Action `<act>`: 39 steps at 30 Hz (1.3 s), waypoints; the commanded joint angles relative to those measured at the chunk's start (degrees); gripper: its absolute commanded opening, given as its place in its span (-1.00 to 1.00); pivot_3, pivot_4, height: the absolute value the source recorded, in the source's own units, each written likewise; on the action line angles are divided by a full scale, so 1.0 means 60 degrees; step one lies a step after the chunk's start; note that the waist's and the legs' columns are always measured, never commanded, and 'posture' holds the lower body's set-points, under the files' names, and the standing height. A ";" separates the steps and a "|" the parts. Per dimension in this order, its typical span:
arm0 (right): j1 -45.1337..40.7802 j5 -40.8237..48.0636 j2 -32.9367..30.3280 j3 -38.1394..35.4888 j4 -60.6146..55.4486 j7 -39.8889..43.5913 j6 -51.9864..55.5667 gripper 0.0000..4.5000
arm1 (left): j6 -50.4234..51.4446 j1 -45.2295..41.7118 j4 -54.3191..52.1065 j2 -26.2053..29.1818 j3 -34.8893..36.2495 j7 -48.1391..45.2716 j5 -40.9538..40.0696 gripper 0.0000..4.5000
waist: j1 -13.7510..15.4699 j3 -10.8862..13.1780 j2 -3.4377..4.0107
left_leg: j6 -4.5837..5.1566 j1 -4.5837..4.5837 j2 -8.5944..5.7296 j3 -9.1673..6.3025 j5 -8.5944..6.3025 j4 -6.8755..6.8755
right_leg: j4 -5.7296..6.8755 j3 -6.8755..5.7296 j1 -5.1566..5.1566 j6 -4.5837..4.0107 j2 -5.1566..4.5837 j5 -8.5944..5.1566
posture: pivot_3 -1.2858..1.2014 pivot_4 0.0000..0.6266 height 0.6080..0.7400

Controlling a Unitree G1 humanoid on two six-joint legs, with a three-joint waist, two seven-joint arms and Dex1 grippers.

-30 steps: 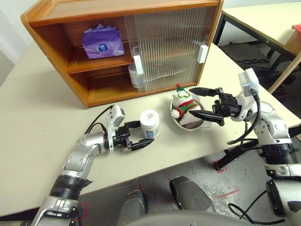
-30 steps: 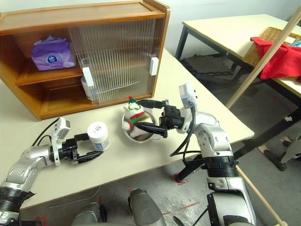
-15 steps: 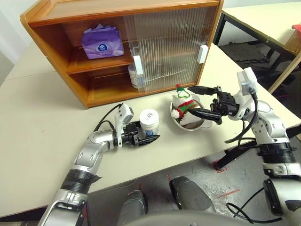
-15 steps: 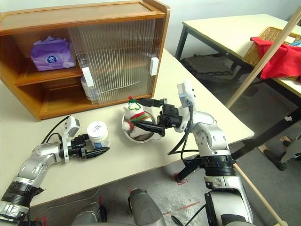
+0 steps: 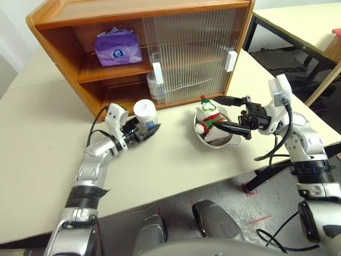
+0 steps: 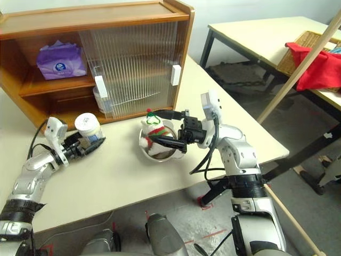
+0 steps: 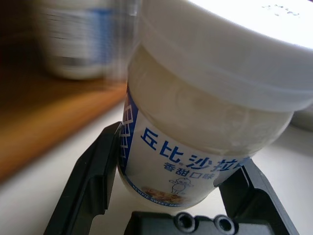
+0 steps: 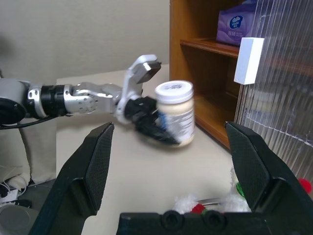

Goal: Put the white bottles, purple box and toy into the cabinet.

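We held the white bottle (image 5: 145, 113) clamped in the left gripper (image 5: 143, 127), just before the cabinet (image 5: 64, 21)'s open lower shelf, ready for insertion. The right gripper (image 5: 230, 113) stood spread wide beside the toy (image 5: 209, 120), positioned to take it.

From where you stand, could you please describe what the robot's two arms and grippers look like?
Both arms are silver-grey metal segments joined by black bands, with loose black cables looping outside. Each wrist carries a white camera block. The left gripper and right gripper each have two flat, tapered black fingers on a black base.
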 commanded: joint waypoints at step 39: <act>-0.0174 -0.0019 -0.0125 0.0011 0.0050 0.0064 -0.0004 1.00 | -0.1893 -0.5355 0.8110 -0.0797 0.1028 0.4821 0.1398 0.45 | 0.0127 0.0034 -0.0053 | 0.0096 0.0101 -0.0156 0.0102 0.0059 -0.0006 | -0.0035 0.0024 0.0127 0.0156 -0.0016 0.0025 | -0.21 -0.79 1.00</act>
